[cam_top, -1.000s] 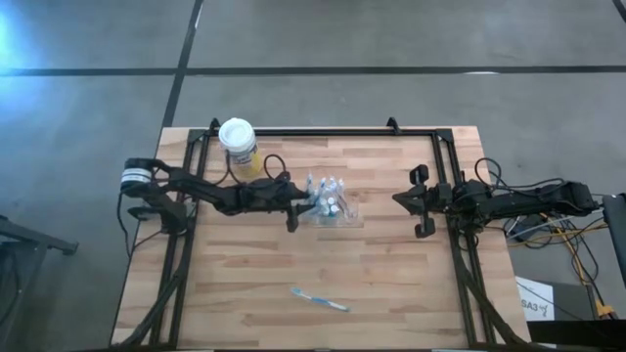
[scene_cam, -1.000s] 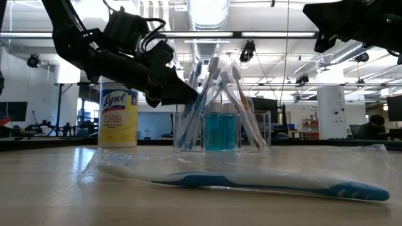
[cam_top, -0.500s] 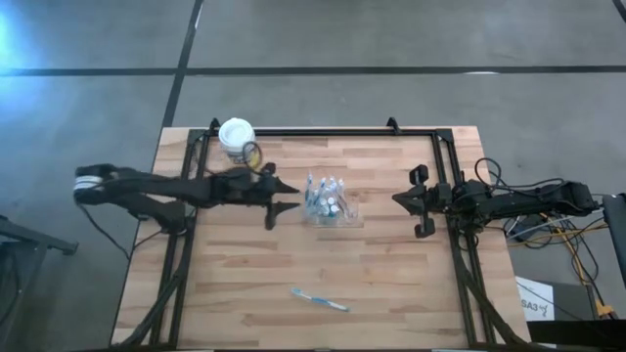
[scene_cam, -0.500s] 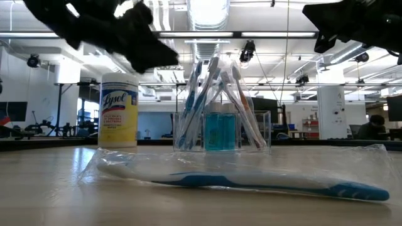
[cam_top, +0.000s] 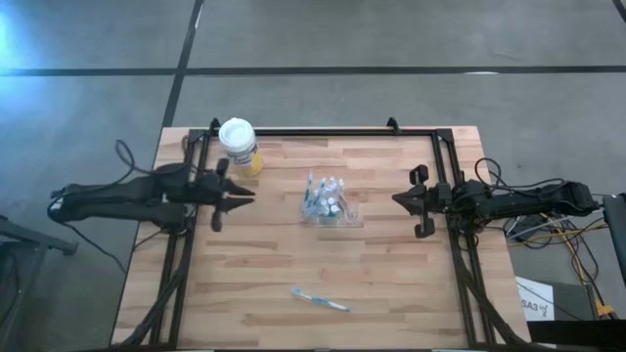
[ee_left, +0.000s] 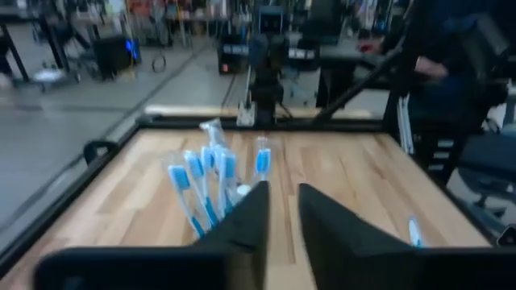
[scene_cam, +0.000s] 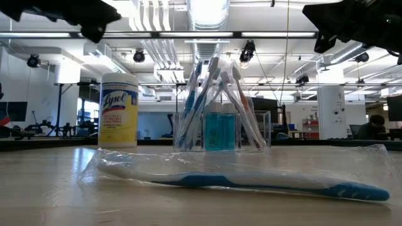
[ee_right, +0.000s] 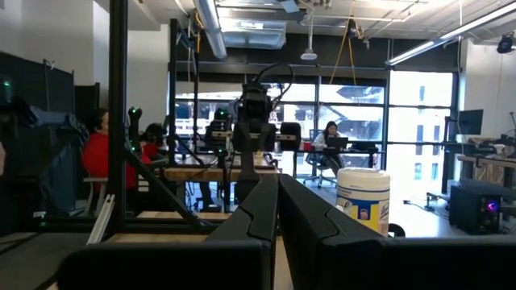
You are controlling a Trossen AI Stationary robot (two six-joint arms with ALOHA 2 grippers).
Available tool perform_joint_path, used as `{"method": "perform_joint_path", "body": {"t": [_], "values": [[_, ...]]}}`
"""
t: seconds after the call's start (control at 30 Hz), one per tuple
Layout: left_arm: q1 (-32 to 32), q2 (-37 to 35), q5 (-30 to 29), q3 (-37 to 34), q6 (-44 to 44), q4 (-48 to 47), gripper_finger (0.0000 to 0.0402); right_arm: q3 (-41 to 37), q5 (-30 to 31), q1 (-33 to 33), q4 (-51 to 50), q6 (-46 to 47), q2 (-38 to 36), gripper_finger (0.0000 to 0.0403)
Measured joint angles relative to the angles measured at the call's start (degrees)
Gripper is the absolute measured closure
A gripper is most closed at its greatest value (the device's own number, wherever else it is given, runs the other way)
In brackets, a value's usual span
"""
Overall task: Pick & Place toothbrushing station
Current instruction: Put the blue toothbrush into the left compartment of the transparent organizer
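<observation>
High view: lone toothbrush [cam_top: 320, 299] flat, long axis left-right, slightly slanted

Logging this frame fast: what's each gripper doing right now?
Left gripper: slightly open, holding nothing, away from the toothbrushes.
Right gripper: shut, empty, waiting at the table's right side.

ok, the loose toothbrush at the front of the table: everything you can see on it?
The loose toothbrush is blue and white, lying flat on the wooden table inside a clear plastic wrapper, slightly diagonal near the front edge. It sits apart from the clear holder of upright brushes. Nothing grips or touches it.
</observation>
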Motion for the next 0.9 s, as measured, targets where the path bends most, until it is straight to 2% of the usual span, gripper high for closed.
{"method": "perform_joint_path", "body": {"t": [0.07, 0.13, 0.47, 0.77, 0.83, 0.9], "values": [[0.01, -3.75, 0.86, -2.28, -0.19, 0.53, 0.0369, 0.0, 0.0, 0.0, -0.02, -0.01, -0.01, 0.0394], [0.0, -7.13, 1.83, -4.29, -0.64, 0.57, 0.0391, 0.0, 0.0, 0.0, -0.03, -0.03, -0.01, 0.0394], [0.01, -22.02, 2.95, -15.79, -1.69, 6.38, 0.0397, 0.0, 0.02, 0.0, -0.15, -0.48, 0.34, 0.0394], [0.01, -28.33, 4.53, -20.48, -2.08, 4.85, 0.0399, 0.0, 0.16, -0.02, 0.03, -1.97, 2.45, 0.0394], [0.01, -28.8, 4.53, -21.03, -2.08, 4.78, 0.0399, 0.0, 2.19, 0.0, 0.02, -1.74, 2.84, 0.0394], [0.04, -28.8, 4.55, -21.52, -2.06, 5.06, 0.0398, 0.0, 7.03, -0.02, 0.01, -0.01, 3.38, 0.0394]]}}
